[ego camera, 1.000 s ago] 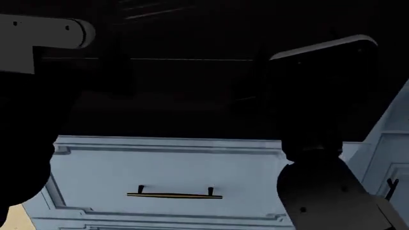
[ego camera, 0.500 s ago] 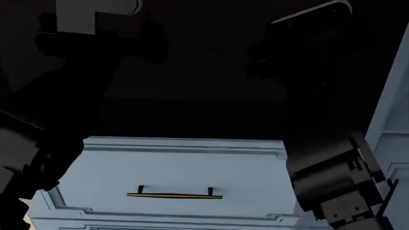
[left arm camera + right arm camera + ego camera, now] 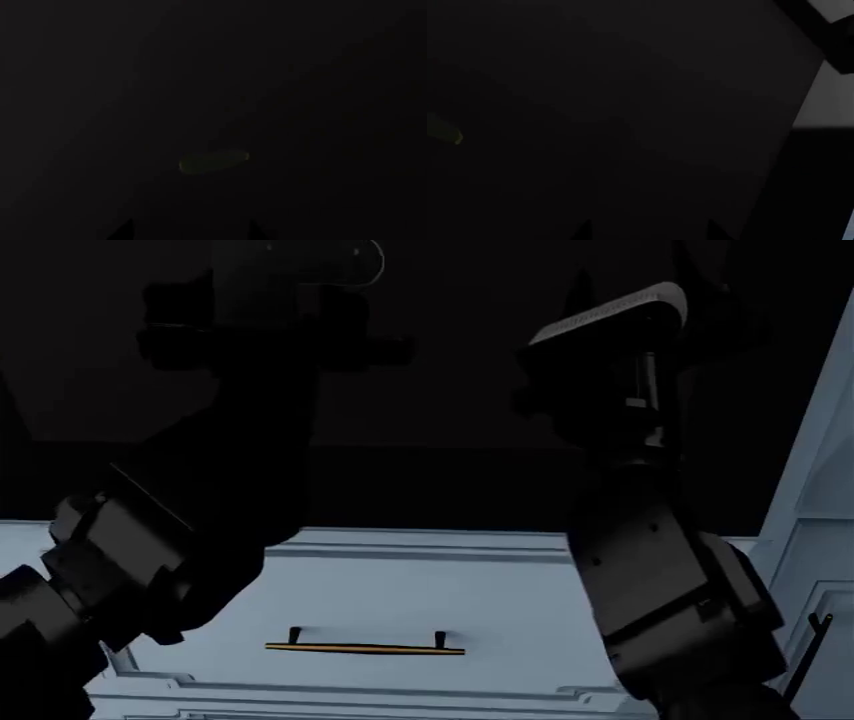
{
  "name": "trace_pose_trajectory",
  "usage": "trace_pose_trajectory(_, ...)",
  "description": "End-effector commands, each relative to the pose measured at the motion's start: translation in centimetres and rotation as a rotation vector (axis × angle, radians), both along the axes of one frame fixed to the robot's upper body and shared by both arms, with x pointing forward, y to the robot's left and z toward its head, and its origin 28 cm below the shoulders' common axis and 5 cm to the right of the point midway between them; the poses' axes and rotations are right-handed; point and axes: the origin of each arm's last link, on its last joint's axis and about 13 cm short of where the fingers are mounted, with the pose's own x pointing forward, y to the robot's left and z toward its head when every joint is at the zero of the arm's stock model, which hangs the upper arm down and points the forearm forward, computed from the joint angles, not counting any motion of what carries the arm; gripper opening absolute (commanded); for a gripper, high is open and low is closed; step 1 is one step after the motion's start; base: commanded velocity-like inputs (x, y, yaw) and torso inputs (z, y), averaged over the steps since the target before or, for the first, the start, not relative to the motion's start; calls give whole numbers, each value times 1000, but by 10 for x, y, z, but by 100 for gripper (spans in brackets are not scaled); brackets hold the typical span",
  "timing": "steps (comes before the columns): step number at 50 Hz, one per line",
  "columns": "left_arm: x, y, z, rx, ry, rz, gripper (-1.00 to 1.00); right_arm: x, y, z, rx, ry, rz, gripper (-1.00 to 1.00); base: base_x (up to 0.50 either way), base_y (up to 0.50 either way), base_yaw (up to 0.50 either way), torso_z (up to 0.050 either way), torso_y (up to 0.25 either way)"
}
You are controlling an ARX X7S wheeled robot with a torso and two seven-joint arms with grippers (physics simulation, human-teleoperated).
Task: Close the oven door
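Head view: both arms reach up and forward into the dark upper half of the scene, where the oven door [image 3: 441, 390] fills the field as a broad black glossy surface; its edges cannot be made out, so its tilt cannot be told. Below it lies a pale blue panelled drawer front [image 3: 400, 590] with a slim brass bar handle [image 3: 364, 647], and a blue cabinet panel [image 3: 821, 530] stands at the right edge. The left claw [image 3: 274, 330] and the right claw [image 3: 627, 350] sit high against the dark surface; whether either is wide or narrow cannot be told, and contact is not resolved. Both wrist views are almost wholly black, suggesting the cameras sit very near the door; a faint greenish oblong glint [image 3: 213, 162] shows in the left one. Judged handling: a stiff, fairly heavy hinged slab with slippery glass, best pushed flat-on near its free edge, spreading load across both arms rather than pinching.
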Motion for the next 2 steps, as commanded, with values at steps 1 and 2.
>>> trace_pose_trajectory(1, 23, 43, 15, -10, 46, -84, 100, 10, -22, 26, 120, 164, -81, 100, 67, -7, -7, 0, 0)
trace_pose_trajectory(2, 23, 43, 16, -10, 48, -84, 100, 10, -22, 26, 131, 162, -77, 100, 66, -7, -7, 11, -13)
